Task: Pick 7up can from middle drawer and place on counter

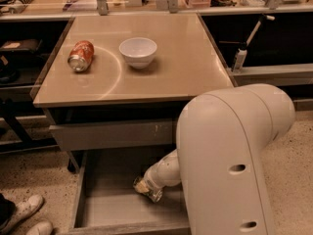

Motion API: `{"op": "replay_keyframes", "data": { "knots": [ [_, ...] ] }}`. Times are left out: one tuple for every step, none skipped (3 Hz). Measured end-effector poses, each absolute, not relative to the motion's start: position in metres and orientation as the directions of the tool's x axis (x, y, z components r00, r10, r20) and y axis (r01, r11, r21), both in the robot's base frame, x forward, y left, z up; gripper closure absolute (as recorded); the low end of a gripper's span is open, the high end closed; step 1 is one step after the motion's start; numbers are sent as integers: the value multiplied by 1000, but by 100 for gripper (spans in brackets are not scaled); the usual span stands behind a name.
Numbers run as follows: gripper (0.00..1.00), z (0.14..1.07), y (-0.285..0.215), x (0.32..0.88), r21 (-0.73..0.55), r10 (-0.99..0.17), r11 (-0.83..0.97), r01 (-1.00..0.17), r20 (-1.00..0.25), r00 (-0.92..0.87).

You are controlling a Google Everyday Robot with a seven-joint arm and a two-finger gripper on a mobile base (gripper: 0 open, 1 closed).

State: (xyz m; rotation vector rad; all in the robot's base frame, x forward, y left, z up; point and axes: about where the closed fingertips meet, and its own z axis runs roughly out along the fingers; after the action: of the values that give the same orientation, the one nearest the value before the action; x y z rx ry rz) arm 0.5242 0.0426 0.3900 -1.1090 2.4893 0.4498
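Gripper (pixel 145 187) sits low in the middle drawer (pixel 98 209), lower centre, right at the 7up can (pixel 153 195); whether it has hold, I cannot tell. Lifting and placing look undone. Upper frame, the counter (pixel 186 67) carries an orange-red can (pixel 81 56) and a bowl (pixel 138 51).

A: counter (pixel 186 67) colour?
B: Glossy beige-tan. On it a white bowl (pixel 138 51); at its 9 o'clock an orange-red can (pixel 81 56) with a silver end.
A: Below?
B: The middle drawer (pixel 105 209) is plain grey, the drawer front (pixel 107 133) at its 12 o'clock grey too. The gripper (pixel 146 190) is pale yellowish, inside the drawer, 6 o'clock of the bowl. The arm (pixel 230 151) is off-white, the floor (pixel 34 175) speckled tan.
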Motion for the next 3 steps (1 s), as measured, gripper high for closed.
{"op": "replay_keyframes", "data": {
  "knots": [
    [89, 390, 43, 524, 134, -638, 638, -758, -460, -618],
    [100, 390, 43, 524, 134, -637, 638, -758, -460, -618],
    [100, 400, 42, 525, 140, -621, 649, -748, -471, -627]
  ]
}}
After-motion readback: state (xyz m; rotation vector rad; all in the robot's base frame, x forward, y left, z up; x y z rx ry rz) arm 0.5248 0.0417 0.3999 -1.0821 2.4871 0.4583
